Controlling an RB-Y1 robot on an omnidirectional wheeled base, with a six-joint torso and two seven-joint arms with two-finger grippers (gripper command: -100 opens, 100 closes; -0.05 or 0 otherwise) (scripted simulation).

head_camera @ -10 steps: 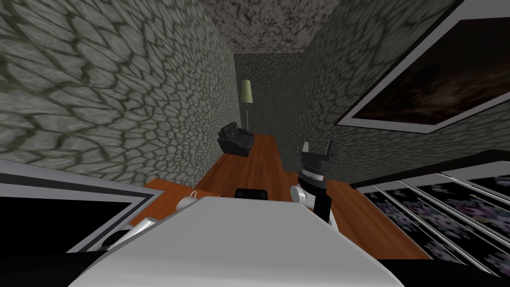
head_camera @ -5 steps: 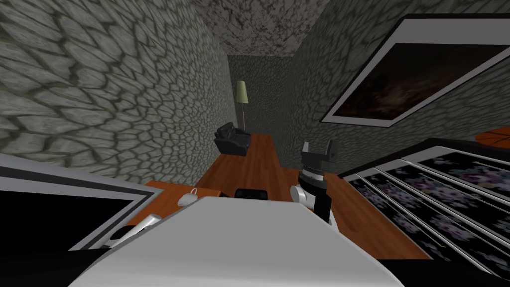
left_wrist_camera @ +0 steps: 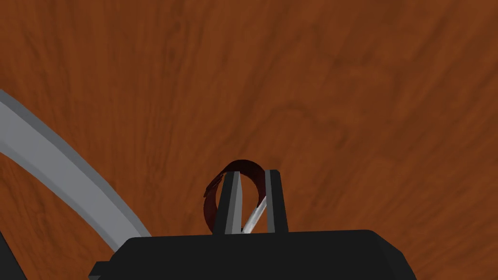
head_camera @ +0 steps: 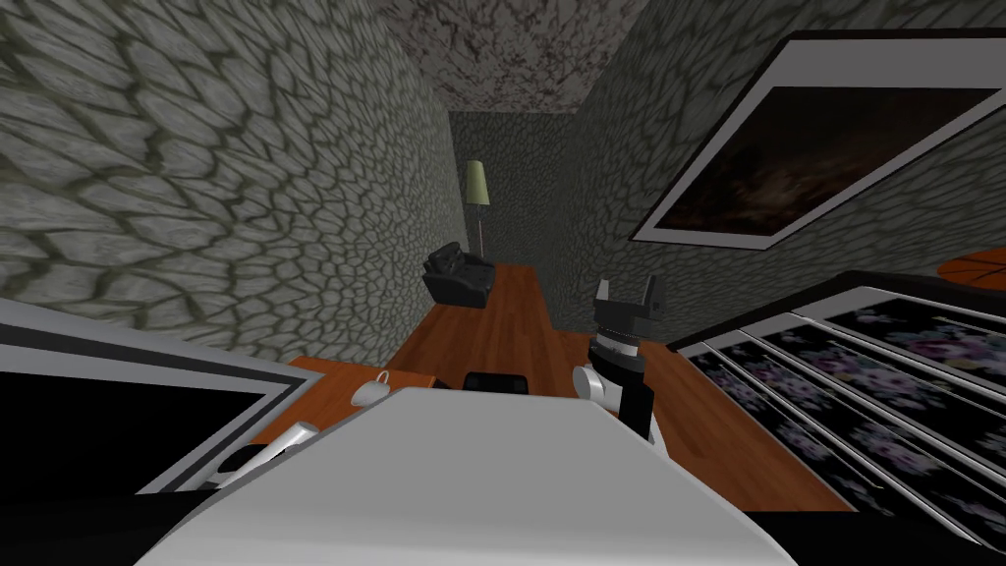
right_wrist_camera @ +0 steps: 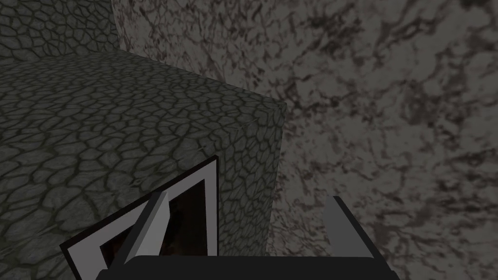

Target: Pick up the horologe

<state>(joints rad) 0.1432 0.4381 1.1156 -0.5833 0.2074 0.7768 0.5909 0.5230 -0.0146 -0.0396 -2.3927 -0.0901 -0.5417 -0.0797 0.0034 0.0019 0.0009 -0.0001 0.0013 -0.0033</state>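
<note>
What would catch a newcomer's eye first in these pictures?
Probably the left pincer, shut on a dark red watch strap, seen against a brown wood surface. Next come the right pincer, held up and open ahead of the chest, and the big dark framed picture on the wall to the right.

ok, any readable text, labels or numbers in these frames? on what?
None readable. The watch in the left claw shows a dark red strap and a silver part, no dial or numerals. The framed picture on the wall is a dark image without lettering.
</note>
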